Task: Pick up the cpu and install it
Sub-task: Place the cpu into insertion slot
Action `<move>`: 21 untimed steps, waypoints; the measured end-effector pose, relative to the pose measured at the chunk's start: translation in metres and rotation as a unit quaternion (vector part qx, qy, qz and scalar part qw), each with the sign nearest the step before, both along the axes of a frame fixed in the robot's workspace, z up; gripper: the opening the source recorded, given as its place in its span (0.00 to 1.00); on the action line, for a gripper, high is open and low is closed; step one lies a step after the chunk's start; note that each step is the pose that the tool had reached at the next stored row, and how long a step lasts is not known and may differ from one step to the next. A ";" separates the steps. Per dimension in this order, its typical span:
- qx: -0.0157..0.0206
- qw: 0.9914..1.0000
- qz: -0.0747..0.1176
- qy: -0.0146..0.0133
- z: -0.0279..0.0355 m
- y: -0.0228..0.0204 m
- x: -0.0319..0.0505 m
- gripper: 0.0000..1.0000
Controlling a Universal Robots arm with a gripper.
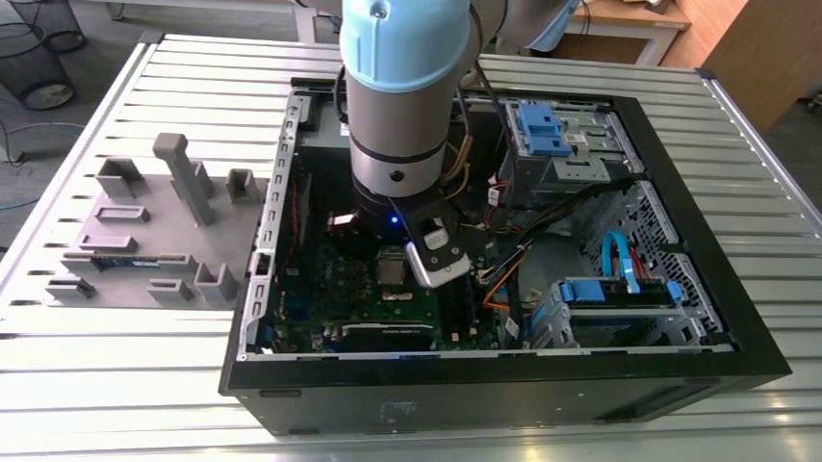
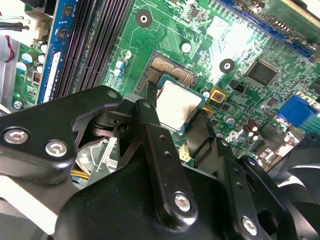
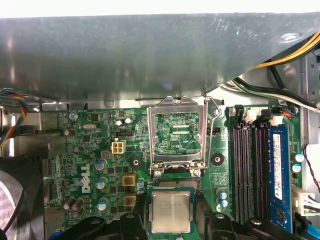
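The cpu, a small square chip with a silver top on a green edge, sits between the two black fingers of my gripper, which is shut on it. It hangs just over the open socket, whose gold contacts show beside it. In the first wrist view the cpu covers most of the socket, with the metal load plate swung upright behind it. In the exterior view my gripper reaches down into the computer case, over the green motherboard.
Black memory slots and a blue memory stick run beside the socket. A fan lies on the other side. The case wall rises behind. Cables and drive cages fill the case's right. A grey fixture tray stands outside.
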State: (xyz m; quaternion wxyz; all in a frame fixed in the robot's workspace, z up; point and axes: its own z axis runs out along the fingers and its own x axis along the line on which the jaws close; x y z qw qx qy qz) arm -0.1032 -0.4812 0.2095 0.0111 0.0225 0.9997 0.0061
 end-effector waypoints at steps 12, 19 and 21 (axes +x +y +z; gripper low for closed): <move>0.000 1.000 0.011 0.000 -0.0085 0.0000 0.0013 0.47; 0.000 1.000 0.013 0.000 -0.0103 -0.0010 0.0043 0.47; 0.000 1.000 0.013 0.000 -0.0108 -0.0018 0.0048 0.47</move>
